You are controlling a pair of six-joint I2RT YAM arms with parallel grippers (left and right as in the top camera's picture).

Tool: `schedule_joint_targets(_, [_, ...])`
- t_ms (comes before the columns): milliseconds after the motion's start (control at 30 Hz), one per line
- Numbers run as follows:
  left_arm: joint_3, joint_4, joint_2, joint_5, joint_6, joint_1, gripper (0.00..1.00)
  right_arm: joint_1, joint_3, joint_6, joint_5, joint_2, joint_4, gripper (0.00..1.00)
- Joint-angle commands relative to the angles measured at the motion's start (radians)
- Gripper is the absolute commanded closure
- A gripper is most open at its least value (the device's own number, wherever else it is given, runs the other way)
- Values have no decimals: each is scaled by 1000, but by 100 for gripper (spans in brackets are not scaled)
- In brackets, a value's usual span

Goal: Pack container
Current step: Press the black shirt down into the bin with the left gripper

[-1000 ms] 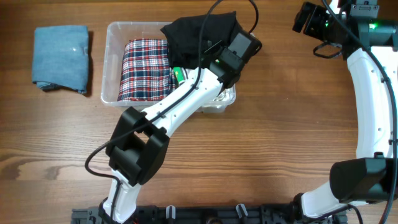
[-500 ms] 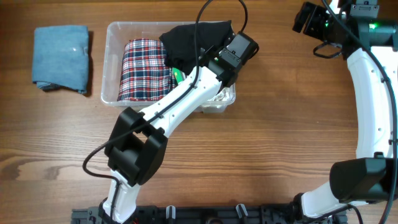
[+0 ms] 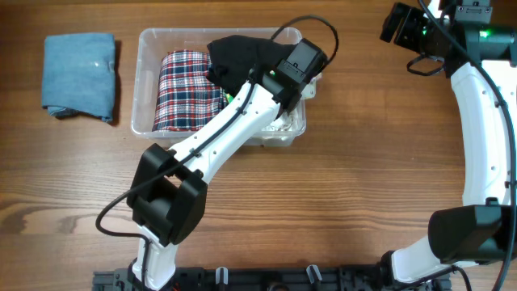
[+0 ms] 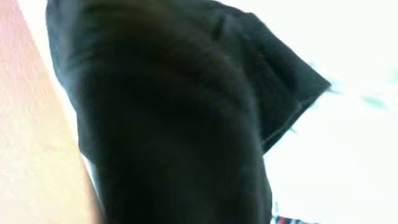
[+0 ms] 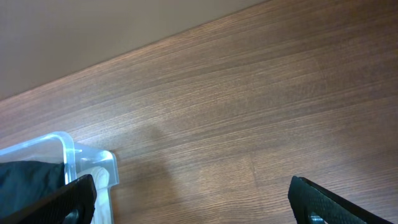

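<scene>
Container (image 3: 142, 81), clear plastic, holds plaid cloth (image 3: 186, 89) beside limp black fabric (image 3: 234, 56).

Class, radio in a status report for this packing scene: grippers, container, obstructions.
Left gripper shut on black garment, over the container. Right gripper open, empty, far right. Plaid cloth inside; blue cloth outside, left. No obstruction seen.

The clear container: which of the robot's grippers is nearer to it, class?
Left. The left gripper is over the container, shut on a black garment; the right gripper hangs open, well clear of it.
</scene>
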Motion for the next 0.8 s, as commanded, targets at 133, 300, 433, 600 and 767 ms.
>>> schedule_joint_targets(133, [7, -6, -28, 4, 223, 17, 96, 2, 8, 14, -8, -1, 2, 0])
schedule_joint_targets(300, [7, 103, -28, 4, 58, 17, 28, 2, 8, 14, -8, -1, 2, 0])
schedule_joint_targets(433, [7, 159, -30, -15, -28, 17, 0, 2, 8, 14, -8, -1, 2, 0])
schedule_joint_targets(600, [8, 213, -94, -19, -173, 19, 0, 2, 8, 14, -8, -1, 2, 0])
schedule_joint_targets(767, [7, 278, -225, 50, -743, 80, 0, 2, 8, 14, -8, -1, 2, 0])
